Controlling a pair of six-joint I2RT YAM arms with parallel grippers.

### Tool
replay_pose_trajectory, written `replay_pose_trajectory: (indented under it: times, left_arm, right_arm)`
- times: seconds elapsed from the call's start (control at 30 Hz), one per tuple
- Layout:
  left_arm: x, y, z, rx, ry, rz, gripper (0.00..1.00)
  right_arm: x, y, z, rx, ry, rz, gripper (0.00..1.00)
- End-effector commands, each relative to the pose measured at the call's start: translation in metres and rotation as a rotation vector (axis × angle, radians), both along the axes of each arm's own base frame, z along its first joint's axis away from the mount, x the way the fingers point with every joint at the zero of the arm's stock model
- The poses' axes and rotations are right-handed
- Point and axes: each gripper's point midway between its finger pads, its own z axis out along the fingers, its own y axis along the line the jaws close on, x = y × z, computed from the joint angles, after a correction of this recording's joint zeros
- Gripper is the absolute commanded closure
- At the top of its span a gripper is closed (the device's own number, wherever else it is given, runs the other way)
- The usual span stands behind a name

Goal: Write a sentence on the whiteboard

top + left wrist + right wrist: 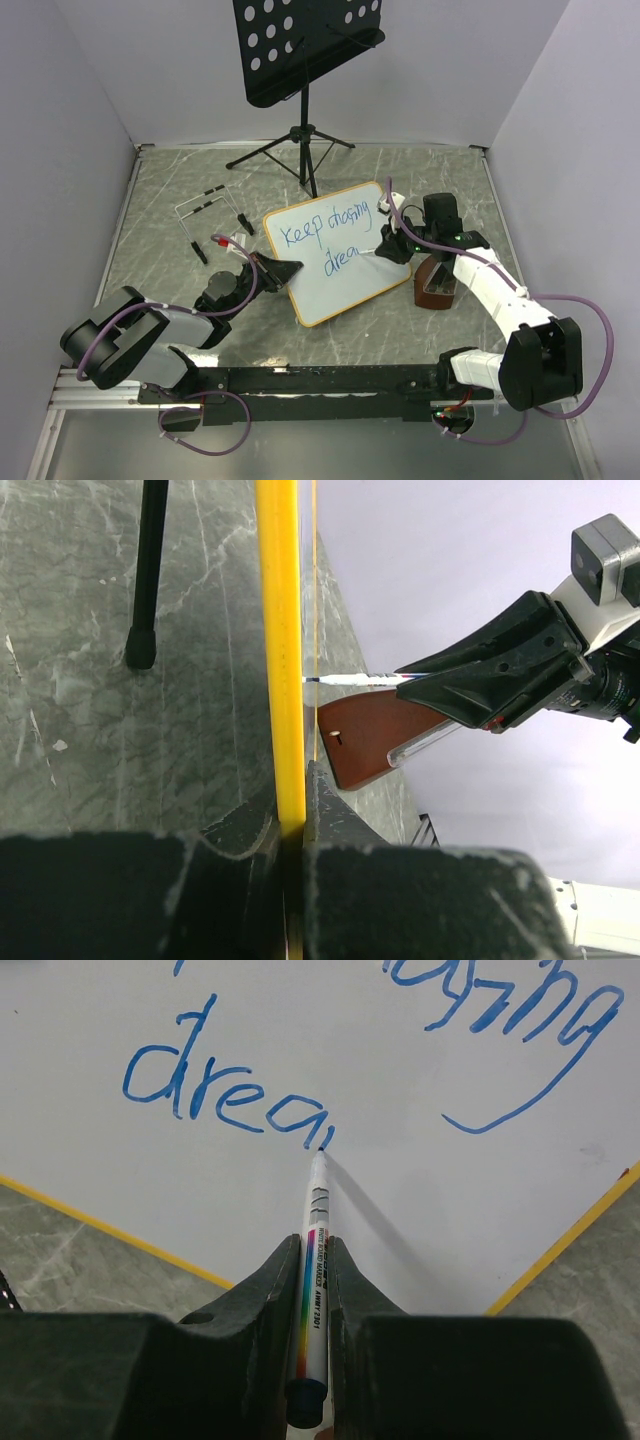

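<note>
The whiteboard (345,290), white with a thin orange frame, lies tilted in the middle of the table. Blue lettering on it (327,227) reads "Keep chasing", with "drea" (225,1095) on the line below. My left gripper (283,268) is shut on the board's left edge. The left wrist view shows that frame edge (280,660) pinched between the fingers of the left gripper (292,825). My right gripper (312,1260) is shut on a white marker (314,1230) with a rainbow stripe. Its tip touches the board just after the "a".
A black perforated music stand (300,45) on a tripod stands at the back. A brown wooden block (435,282) sits under the right arm. A wire rack with dark markers (205,210) lies left of the board.
</note>
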Motion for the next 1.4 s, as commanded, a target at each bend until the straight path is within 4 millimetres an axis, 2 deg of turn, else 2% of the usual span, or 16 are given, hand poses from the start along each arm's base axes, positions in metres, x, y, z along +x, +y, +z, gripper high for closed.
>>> replay_pose_trajectory:
  times: [0.0,0.47,0.77,1.37]
  left_arm:
    - [-0.001,-0.007,0.036,-0.051,-0.135,-0.032,0.99]
    - [-0.003,-0.006,0.035,-0.054,-0.133,-0.031,0.99]
    - [-0.003,-0.005,0.035,-0.055,-0.134,-0.026,0.99]
    - [-0.003,-0.006,0.035,-0.06,-0.134,-0.031,0.99]
  right_arm:
    - [0.015,0.003,0.015,0.024,-0.047,-0.01,1.0]
    - [0.034,0.002,0.025,0.038,-0.084,-0.06,1.0]
    - [0.04,-0.009,0.019,0.008,-0.073,-0.105,1.0]
    - [0.002,-0.011,0.003,-0.021,-0.013,-0.007,1.0]
